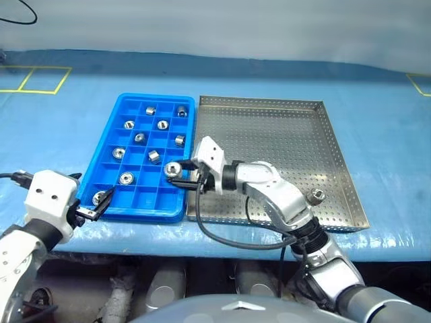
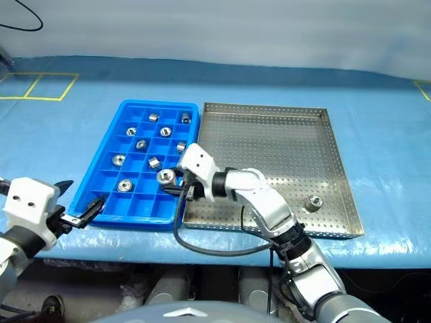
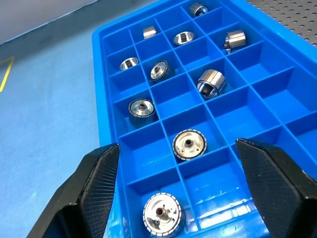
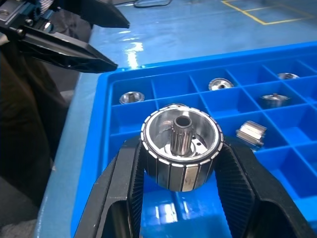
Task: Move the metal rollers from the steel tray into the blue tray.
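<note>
right gripper [image 1: 180,176] clamped on one roller [image 1: 173,168] over blue tray's [image 1: 132,202] near right edge. left gripper [image 1: 94,207] fingers apart at its near left corner. last roller [image 1: 316,196] near steel tray's [image 1: 269,102] near right corner.

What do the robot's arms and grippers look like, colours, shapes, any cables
Both arms have glossy silver-grey rounded shells with black joint sections. Each wrist ends in a white boxy block with small dark screw holes. The left gripper and right gripper each carry two black tapered fingers with finely cross-hatched pads. A black cable loops from the right wrist under the forearm.
</note>
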Robot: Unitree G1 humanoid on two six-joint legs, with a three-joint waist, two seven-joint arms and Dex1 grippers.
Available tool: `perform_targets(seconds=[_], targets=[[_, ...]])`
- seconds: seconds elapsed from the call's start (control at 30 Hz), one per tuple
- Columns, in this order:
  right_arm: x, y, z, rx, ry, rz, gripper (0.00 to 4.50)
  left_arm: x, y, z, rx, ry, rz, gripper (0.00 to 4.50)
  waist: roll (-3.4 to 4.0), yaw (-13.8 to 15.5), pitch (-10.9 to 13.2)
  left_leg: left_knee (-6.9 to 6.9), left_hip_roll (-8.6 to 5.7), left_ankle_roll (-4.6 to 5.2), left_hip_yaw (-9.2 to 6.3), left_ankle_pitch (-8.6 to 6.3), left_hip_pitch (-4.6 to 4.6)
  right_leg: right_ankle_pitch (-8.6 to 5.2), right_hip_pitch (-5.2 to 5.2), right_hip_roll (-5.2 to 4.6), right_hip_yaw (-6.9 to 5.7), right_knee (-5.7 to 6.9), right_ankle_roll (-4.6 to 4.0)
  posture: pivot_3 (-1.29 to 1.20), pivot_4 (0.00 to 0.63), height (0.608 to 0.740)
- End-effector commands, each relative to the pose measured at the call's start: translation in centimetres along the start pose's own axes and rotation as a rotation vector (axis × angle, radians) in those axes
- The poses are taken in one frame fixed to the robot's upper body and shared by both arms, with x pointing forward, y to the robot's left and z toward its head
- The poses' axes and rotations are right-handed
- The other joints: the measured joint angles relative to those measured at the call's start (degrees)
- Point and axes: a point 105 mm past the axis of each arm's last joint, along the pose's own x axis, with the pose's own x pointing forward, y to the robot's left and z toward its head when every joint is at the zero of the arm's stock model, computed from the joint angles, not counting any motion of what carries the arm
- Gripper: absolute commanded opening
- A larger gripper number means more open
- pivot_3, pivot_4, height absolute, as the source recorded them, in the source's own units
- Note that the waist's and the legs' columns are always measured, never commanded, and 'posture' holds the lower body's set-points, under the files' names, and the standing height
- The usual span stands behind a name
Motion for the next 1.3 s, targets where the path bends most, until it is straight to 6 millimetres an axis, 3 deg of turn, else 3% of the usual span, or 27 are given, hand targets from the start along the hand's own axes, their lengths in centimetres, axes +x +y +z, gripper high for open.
perform_targets(seconds=[0.03,0.37,0.77,1.03,1.17,1.3], targets=[[1.2,1.1,1.5,-0.039,-0.041,0.069,1.69,-0.6,-0.4,1.0,0.019,-0.038,0.001,4.08,0.00,0.08,0.00,0.00,0.00,0.00,0.00,0.00,0.00,0.00,0.00,0.00,0.00,0.00,0.00,0.11,0.150,0.740],[5.4,1.0,0.3,0.013,-0.016,0.101,1.69,-0.3,-1.2,1.0,-0.007,-0.048,-0.013,4.08,-0.02,0.29,-0.01,-0.07,0.01,-0.11,-0.11,0.05,0.01,-0.02,-0.01,0.03,-0.12,0.03,-0.06,0.13,0.150,0.740],[6.5,1.3,-1.0,0.040,0.024,0.122,1.69,-0.1,-1.7,1.1,-0.018,-0.057,-0.024,4.08,-0.02,0.69,-0.01,-0.17,0.00,-0.18,-0.23,0.08,0.01,-0.05,-0.02,0.01,-0.24,0.02,-0.10,0.14,0.150,0.740],[6.4,0.3,-0.1,0.017,-0.021,0.056,4.24,0.3,-2.0,1.3,-0.020,-0.067,-0.039,4.08,-0.02,0.73,-0.02,-0.19,0.00,-0.23,-0.31,0.10,0.00,-0.06,-0.01,0.01,-0.33,0.03,-0.12,0.13,0.150,0.740],[5.2,-0.9,1.5,-0.010,-0.072,-0.012,4.24,0.9,-2.5,1.9,-0.028,-0.097,-0.071,4.08,-0.02,0.73,-0.01,-0.19,-0.01,-0.25,-0.31,0.11,-0.01,-0.06,0.00,0.00,-0.37,0.03,-0.12,0.10,0.150,0.740],[1.2,-3.5,3.7,-0.058,-0.141,-0.180,4.24,2.7,-4.4,3.3,-0.061,-0.170,-0.175,4.08,-0.02,1.04,-0.01,-0.16,-0.08,-0.28,-0.37,0.13,-0.05,-0.04,0.06,-0.09,-0.53,0.02,-0.08,0.04,0.150,0.740]])
